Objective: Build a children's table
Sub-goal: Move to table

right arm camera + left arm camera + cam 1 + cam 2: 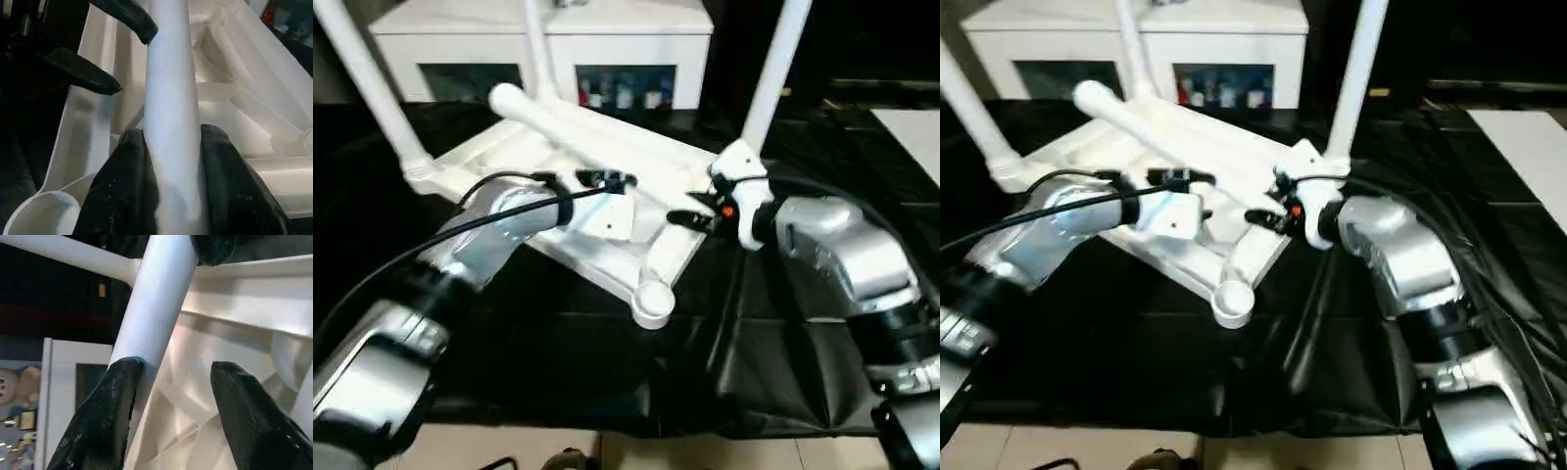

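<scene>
The white tabletop (597,257) lies underside up on black cloth, ribs showing. Three white legs stand upright in its corner sockets: far left (372,88), back (536,49) and right (773,69). The near corner socket (653,302) is empty. A fourth loose leg (578,122) is held slanted above the ribbed underside. My right gripper (171,137) is shut on this leg (168,73), one black finger on each side. My left gripper (171,377) is open beside it; one of its fingers (107,411) touches the leg (156,298), while the other stands apart over the ribs.
A white cabinet (607,39) with dark glass doors stands behind the tabletop. Black cloth (558,362) covers the work surface down to its near edge. A pale flat surface (915,137) lies at the far right. Black cables run along both forearms.
</scene>
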`<state>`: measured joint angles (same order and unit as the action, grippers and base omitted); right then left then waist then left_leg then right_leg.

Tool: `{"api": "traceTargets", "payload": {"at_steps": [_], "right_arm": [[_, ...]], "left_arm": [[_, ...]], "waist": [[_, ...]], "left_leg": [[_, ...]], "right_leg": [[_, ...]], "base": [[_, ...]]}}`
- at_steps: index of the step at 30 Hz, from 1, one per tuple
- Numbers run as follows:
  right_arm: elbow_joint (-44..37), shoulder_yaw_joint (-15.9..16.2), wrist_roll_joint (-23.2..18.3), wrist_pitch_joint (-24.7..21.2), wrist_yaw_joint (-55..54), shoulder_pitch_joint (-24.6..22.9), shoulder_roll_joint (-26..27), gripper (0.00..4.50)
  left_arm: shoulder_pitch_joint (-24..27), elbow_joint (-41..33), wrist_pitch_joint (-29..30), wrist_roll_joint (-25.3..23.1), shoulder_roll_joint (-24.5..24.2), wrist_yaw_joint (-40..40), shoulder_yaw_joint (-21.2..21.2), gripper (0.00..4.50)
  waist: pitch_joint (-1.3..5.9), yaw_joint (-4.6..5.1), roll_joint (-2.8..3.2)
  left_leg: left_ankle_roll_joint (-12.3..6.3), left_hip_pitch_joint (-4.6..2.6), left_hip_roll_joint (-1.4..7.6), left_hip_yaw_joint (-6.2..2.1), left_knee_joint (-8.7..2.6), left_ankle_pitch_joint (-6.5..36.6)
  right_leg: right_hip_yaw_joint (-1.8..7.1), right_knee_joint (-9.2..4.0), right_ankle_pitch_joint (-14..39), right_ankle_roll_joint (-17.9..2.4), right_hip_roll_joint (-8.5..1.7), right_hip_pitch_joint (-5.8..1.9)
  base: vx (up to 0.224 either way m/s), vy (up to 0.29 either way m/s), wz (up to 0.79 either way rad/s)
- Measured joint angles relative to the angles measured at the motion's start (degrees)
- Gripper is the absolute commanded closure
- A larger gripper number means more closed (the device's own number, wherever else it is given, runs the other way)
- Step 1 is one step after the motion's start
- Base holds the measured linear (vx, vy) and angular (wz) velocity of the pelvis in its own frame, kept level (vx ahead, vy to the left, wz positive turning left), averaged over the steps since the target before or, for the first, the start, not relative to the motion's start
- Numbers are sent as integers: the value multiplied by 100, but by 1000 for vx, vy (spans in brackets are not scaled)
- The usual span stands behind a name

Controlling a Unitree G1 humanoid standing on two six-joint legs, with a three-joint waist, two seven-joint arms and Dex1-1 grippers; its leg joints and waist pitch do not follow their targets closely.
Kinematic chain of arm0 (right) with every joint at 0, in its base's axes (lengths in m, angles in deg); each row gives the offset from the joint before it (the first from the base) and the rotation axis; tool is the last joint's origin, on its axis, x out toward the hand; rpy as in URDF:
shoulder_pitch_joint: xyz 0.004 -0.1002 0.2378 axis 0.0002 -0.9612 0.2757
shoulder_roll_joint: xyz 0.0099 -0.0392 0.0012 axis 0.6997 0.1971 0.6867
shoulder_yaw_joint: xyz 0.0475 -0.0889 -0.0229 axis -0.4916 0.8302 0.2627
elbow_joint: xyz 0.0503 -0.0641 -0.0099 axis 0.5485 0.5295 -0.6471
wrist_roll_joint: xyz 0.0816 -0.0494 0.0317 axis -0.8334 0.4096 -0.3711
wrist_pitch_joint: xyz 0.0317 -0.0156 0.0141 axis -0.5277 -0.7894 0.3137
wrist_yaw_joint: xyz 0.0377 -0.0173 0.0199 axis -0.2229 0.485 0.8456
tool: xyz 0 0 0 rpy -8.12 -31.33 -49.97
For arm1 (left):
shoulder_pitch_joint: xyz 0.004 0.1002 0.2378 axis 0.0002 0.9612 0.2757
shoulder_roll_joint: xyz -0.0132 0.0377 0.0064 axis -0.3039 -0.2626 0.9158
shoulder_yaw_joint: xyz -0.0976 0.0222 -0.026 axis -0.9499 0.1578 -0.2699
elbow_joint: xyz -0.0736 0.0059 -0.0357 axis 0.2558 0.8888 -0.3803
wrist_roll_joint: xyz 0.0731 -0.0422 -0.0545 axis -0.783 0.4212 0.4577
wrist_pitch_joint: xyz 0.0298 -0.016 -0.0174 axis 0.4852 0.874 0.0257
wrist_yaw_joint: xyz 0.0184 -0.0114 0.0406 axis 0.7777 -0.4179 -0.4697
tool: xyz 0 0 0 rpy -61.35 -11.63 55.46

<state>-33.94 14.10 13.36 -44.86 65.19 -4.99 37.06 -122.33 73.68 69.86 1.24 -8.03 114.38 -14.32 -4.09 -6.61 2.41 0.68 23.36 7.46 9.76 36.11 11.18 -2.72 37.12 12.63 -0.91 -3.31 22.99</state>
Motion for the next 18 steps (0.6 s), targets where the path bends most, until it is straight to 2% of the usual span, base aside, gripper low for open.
{"api": "traceTargets", "payload": {"at_steps": [4,8,17,18], "right_arm": [[-124,10,38,-223,-40,17,2,329],[-429,224,-28,-286,78,24,171,329],[-451,307,-26,-361,64,202,259,329],[-451,307,-25,-361,61,206,259,329]], "left_arm": [[-190,424,-219,-187,141,-362,61,176],[-340,718,-443,-319,260,-598,89,176],[-435,1003,-690,-329,414,-674,105,176],[-458,1047,-724,-329,421,-677,105,191]], "waist": [[-7,-20,19],[3,-1,50],[-3,-36,70],[-2,-43,72]], "left_leg": [[6,-9,5,3,7,-4],[11,-10,7,3,9,-8],[13,-8,11,2,10,-16],[14,-8,12,3,10,-16]], "right_leg": [[-4,0,-7,-6,-2,-18],[-4,1,-15,-2,-2,-17],[-11,3,-17,-3,-2,-17],[-11,3,-17,-3,-2,-17]], "base": [[0,0,0],[0,0,0],[0,0,0],[0,0,0]]}}
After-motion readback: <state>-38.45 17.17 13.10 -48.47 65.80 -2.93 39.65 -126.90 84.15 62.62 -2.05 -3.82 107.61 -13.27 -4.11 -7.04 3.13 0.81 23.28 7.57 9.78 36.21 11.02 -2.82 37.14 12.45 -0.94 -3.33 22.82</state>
